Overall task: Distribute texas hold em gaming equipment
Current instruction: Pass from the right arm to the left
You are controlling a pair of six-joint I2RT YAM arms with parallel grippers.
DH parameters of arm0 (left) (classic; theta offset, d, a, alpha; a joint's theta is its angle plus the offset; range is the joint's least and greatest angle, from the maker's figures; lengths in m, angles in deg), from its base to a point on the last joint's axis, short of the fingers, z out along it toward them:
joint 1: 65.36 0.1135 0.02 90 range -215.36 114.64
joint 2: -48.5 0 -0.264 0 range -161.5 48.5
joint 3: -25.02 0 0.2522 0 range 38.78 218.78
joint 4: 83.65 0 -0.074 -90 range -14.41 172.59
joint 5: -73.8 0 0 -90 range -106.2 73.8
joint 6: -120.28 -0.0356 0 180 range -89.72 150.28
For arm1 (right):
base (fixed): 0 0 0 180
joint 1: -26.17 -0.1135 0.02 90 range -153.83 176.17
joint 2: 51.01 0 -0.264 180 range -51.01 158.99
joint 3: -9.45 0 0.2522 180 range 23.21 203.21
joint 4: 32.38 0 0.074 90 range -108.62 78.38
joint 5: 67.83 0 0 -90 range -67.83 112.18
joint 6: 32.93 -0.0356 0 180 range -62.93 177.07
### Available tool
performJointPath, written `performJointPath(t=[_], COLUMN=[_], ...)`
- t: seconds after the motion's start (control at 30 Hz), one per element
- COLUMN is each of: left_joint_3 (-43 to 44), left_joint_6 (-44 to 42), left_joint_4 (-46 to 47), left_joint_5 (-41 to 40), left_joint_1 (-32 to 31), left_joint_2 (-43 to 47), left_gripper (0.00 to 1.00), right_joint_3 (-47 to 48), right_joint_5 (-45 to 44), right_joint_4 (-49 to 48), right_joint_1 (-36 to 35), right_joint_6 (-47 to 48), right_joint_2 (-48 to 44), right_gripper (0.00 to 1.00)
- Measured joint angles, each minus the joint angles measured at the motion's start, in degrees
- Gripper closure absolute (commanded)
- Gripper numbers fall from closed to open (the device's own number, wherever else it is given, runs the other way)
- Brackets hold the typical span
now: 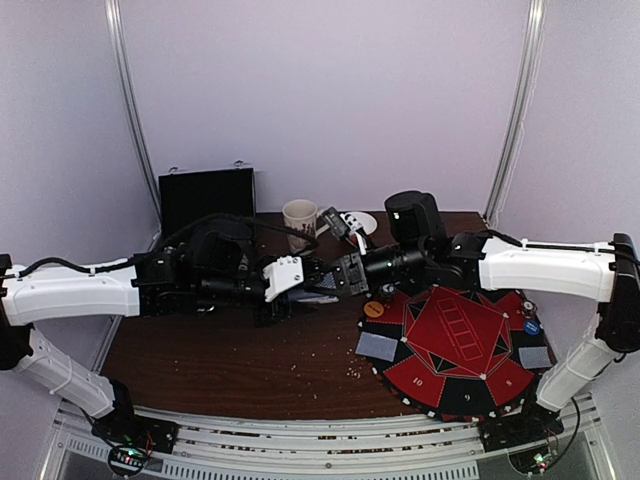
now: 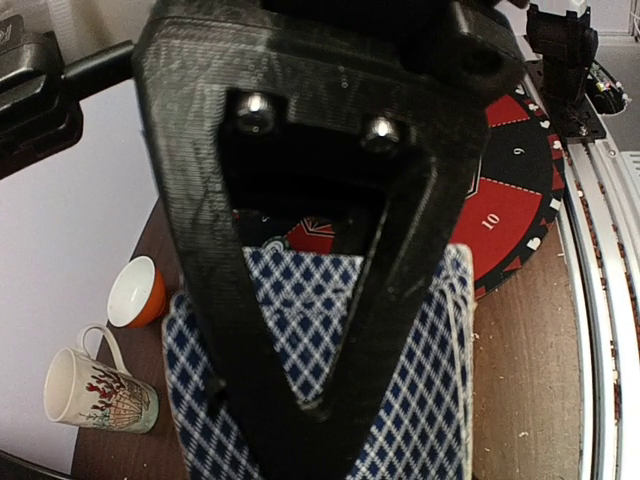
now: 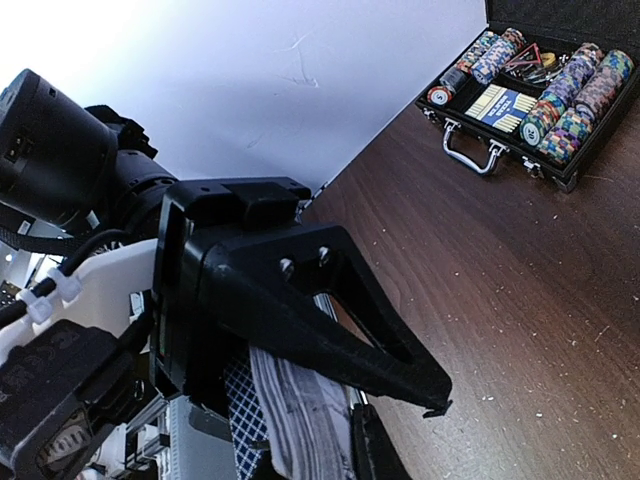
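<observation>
Blue-and-white diamond-backed card deck (image 2: 420, 400) was clamped by left gripper (image 1: 305, 285). Right gripper (image 1: 340, 275) grip was on the same deck. Risk judged: several cards dragged together, spilled.

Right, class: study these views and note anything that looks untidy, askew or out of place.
The blue-and-white diamond-backed deck of cards in the left gripper is splayed, its edges stepped rather than squared. Also, pale crumbs speckle the brown wooden table. Nothing else stands out.
</observation>
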Motion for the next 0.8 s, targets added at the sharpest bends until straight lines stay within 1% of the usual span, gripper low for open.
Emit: performJointPath(t=[0.1,0.3,0.6,0.67,0.8], left_joint_3=[0.0,0.0,0.0,0.0,0.0], left_joint_6=[0.4,0.0,-0.1,-0.1,-0.1], left_joint_4=[-0.4,0.4,2.1,2.0,2.0], left_joint_5=[0.1,0.1,-1.7,-1.9,-2.2], left_joint_1=[0.0,-0.1,-0.1,-0.1,-0.1], left_joint_2=[0.1,0.1,0.1,0.1,0.1], left_gripper=[0.62,0.61,0.6,0.6,0.6], right_joint_3=[0.0,-0.4,-1.3,-1.3,-1.3], right_joint_5=[-0.8,-3.7,-9.8,-10.2,-10.0], right_joint_4=[0.6,1.9,6.4,7.1,8.4], right_joint_1=[-0.2,-0.2,1.5,1.5,1.6], right_joint_6=[1.5,1.1,0.5,0.6,1.0], right_joint_2=[0.0,-1.8,-8.2,-8.4,-8.5], right_gripper=[0.81,0.71,0.67,0.69,0.78])
